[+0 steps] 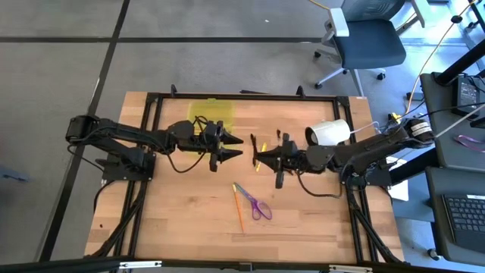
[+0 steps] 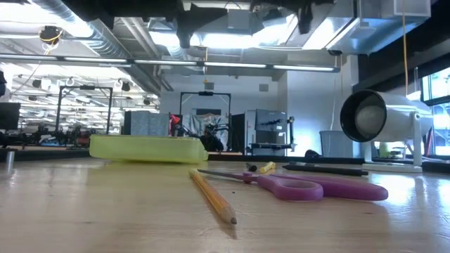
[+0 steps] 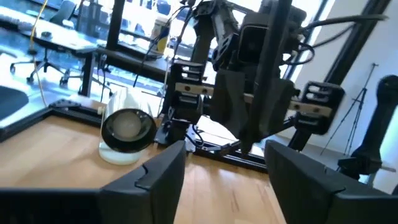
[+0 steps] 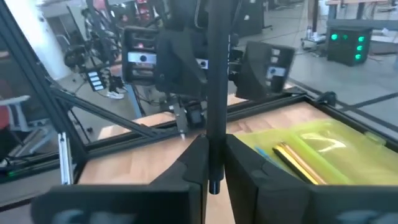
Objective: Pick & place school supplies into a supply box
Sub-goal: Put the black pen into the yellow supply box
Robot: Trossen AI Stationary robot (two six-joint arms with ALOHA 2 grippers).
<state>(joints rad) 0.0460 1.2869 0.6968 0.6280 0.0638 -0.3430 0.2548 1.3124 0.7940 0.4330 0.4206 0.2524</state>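
Note:
The yellow-green supply box (image 1: 210, 111) lies open at the table's far side, partly under my left arm; in the right wrist view the box (image 4: 323, 146) holds pencils. Purple-handled scissors (image 1: 258, 205) and an orange pencil (image 1: 239, 210) lie flat near the table's middle, and a small yellow piece (image 1: 263, 144) lies farther back. My left gripper (image 1: 239, 148) is open and empty above the table's middle, facing my right gripper (image 1: 256, 157), which is shut on a black pen (image 4: 214, 93). In the low view the scissors (image 2: 316, 188) and pencil (image 2: 211, 195) show in front of the box (image 2: 148, 149). My right gripper pinches the black pen between its two fingers (image 4: 194, 165), close to the pen's lower end (image 4: 214, 183). The fingers come level from the table's right and lie across the pen. The pen stands roughly upright, lifted clear of the table, and most of its length rises above the fingers.
A white cylinder (image 1: 329, 133) lies on its side at the table's far right, beside my right arm. A black frame rail (image 1: 242, 96) runs along the table's far edge. Another dark pen (image 2: 325, 169) lies behind the scissors. Bare wood shows toward the near edge.

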